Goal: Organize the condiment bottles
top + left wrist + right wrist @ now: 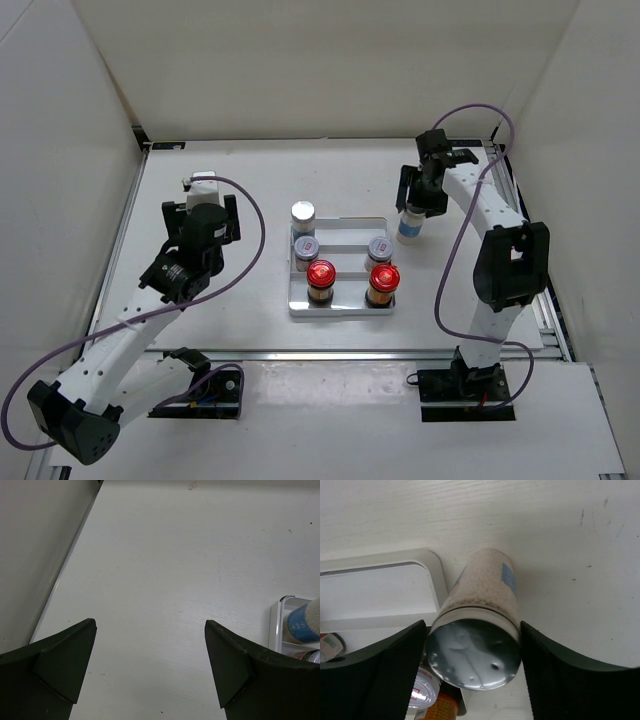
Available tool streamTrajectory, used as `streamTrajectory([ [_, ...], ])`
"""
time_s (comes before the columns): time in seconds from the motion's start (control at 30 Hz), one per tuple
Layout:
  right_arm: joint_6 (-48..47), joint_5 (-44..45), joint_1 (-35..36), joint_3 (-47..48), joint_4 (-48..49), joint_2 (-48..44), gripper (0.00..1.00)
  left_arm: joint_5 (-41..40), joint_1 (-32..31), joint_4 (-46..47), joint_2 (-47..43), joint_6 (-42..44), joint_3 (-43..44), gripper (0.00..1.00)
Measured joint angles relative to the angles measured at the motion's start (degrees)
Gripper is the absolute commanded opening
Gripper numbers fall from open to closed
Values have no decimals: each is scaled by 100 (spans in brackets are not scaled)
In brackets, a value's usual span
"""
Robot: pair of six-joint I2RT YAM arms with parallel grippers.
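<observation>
Right gripper [472,625] pinching bottle [485,585] near cap, holding it upright beside tray [434,564], likely for slotting; left gripper [150,622] hanging spread, giving room.

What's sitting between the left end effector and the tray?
Bare table, apart from the left arm's own purple cable looping across; the top external view shows it.

Matt white table [230,200], glossy red caps [321,272], dull silver shaker lid [472,658]
</observation>
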Motion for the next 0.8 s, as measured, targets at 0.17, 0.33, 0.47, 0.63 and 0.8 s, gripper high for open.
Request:
streamTrajectory([
  [0.17,48,177,98,-39,2,-11,53,0,4,9,33,0,0,100],
  [0.33,-31,1023,638,-28,-50,-269,29,0,4,9,39,0,0,100],
  [0.47,-203,1598,1375,210,-125,-710,23,2,4,9,39,0,0,100],
  [0.63,-348,1792,2096,527,-52,-1056,19,2,4,9,46,0,0,100],
  [0.8,-348,1827,2297,415,33,-962,19,4,4,7,98,0,0,100],
])
